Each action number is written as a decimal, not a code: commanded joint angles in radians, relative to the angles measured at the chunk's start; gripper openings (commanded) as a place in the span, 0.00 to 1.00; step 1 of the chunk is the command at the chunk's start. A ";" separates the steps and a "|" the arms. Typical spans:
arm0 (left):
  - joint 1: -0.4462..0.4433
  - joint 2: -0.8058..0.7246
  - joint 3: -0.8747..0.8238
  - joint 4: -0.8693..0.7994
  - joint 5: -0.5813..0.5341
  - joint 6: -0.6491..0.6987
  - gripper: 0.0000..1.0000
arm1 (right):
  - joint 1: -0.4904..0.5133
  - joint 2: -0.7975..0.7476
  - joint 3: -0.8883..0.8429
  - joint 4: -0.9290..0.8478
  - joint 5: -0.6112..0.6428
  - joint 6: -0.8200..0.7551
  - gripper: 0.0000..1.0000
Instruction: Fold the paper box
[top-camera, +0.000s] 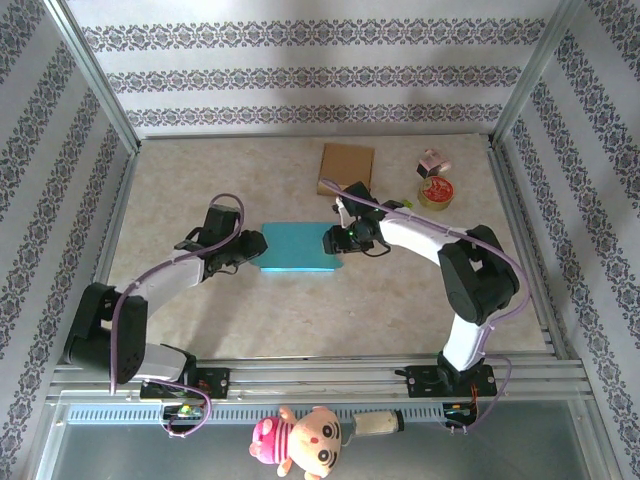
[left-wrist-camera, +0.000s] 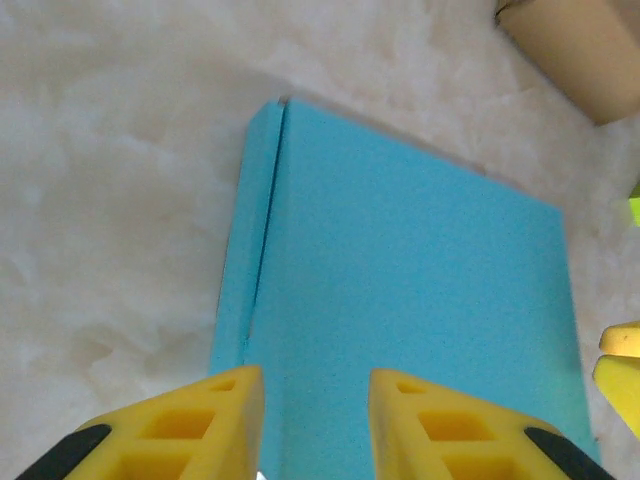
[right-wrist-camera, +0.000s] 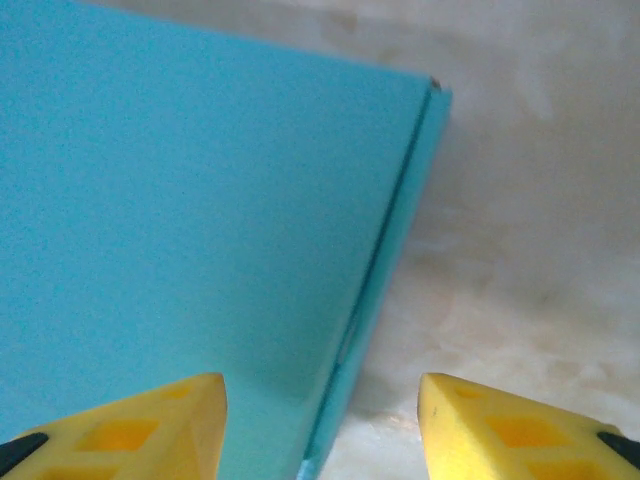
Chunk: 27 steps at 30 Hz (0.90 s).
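The paper box (top-camera: 298, 246) is a flat turquoise rectangle lying in the middle of the table. My left gripper (top-camera: 256, 246) is at its left edge, open; in the left wrist view its yellow fingers (left-wrist-camera: 228, 400) hover over the box (left-wrist-camera: 400, 300) near a folded side strip (left-wrist-camera: 250, 230). My right gripper (top-camera: 334, 240) is at the box's right edge, open; in the right wrist view the box (right-wrist-camera: 190, 220) and its right side fold (right-wrist-camera: 400, 220) lie between and beyond the fingers (right-wrist-camera: 470, 410). Neither gripper holds anything.
A brown cardboard box (top-camera: 346, 168) lies behind the turquoise one, its corner (left-wrist-camera: 580, 50) showing in the left wrist view. A round tin (top-camera: 437, 192) and a small pink item (top-camera: 432, 160) sit at the back right. A doll (top-camera: 300, 436) lies below the rail.
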<state>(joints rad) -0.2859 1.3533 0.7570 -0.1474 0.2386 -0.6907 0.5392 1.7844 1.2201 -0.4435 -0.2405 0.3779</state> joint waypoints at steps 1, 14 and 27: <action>0.011 -0.024 0.036 -0.094 -0.089 0.058 0.32 | -0.008 -0.007 0.032 -0.012 -0.010 0.001 0.54; 0.011 0.105 0.031 -0.060 0.121 0.026 0.13 | -0.003 0.059 0.029 -0.009 -0.058 0.004 0.47; 0.011 0.163 -0.002 0.104 0.229 -0.089 0.11 | 0.024 0.084 0.007 0.043 -0.091 0.043 0.38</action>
<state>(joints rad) -0.2718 1.4876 0.7788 -0.1364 0.3885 -0.7216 0.5392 1.8473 1.2358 -0.4255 -0.2810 0.4011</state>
